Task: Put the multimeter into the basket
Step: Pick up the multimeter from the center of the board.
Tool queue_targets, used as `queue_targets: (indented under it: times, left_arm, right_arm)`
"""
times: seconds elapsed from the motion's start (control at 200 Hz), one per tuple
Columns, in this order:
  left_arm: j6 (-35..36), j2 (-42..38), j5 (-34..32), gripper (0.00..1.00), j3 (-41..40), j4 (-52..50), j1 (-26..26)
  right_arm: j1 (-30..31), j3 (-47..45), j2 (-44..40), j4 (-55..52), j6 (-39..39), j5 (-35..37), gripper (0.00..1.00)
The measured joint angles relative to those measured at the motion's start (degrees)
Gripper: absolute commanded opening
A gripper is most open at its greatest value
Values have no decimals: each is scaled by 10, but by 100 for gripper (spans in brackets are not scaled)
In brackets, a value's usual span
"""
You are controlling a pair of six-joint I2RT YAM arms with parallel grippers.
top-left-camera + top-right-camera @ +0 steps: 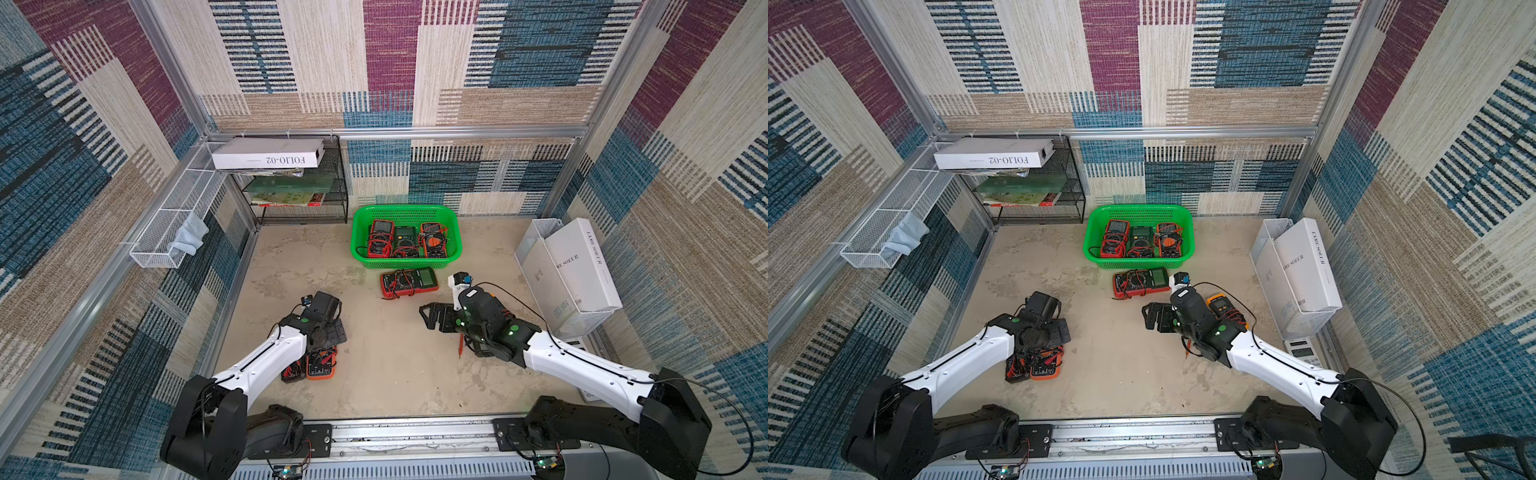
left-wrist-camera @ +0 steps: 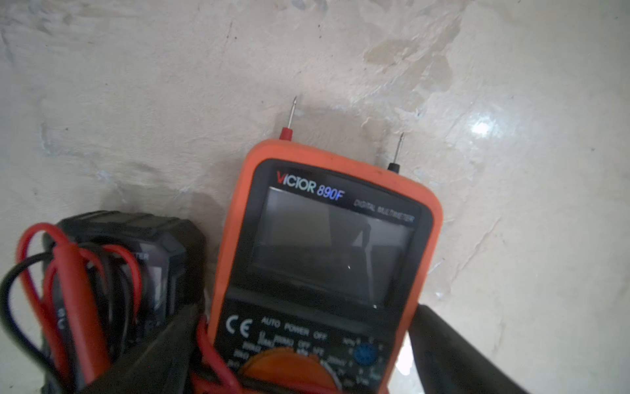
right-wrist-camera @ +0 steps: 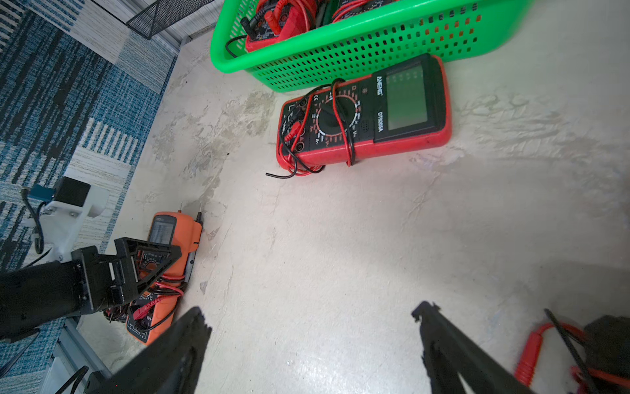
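Note:
The green basket (image 1: 358, 239) (image 1: 1091, 239) (image 3: 306, 58) stands at the back middle of the table with three multimeters (image 1: 405, 241) inside. A red multimeter (image 1: 409, 282) (image 1: 1142, 282) (image 3: 364, 116) lies flat just in front of it, leads wrapped round it. At the front left, my left gripper (image 2: 306, 308) (image 1: 328, 332) is open and pointing down. Its fingers (image 2: 443, 341) straddle an orange multimeter (image 2: 327, 238) (image 1: 320, 368) (image 3: 170, 232), with a sliver of table showing beside one finger. My right gripper (image 3: 312, 317) (image 1: 428, 318) hangs open over bare table, right of centre.
A black multimeter (image 2: 150, 245) with red and black leads lies against the orange one. A yellow multimeter (image 1: 1221, 305) and a red probe (image 1: 460, 347) lie by the right arm. Black mesh rack (image 1: 299, 183), white wire tray (image 1: 174, 224), white holder with a box (image 1: 573, 270).

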Motion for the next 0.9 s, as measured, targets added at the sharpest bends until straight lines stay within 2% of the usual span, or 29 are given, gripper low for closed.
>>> queue_targets:
  times: [0.21,0.431,0.531,0.696,0.902]
  left_arm:
    - [3,13,11,100,-10,19,1]
    - [-8,31,56,100,-27,38,0]
    - [-11,37,55,97,-28,44,-1]
    - [-14,45,49,86,-30,55,-5]
    - [-18,47,45,64,-29,60,-9]
  right_arm:
    - [0,5,3,0,0,0,100]
    - [0,11,7,0,0,-2,100]
    - [2,18,11,0,0,-5,100]
    - [10,28,19,0,0,-10,99]
    - [24,33,29,0,3,-11,100]
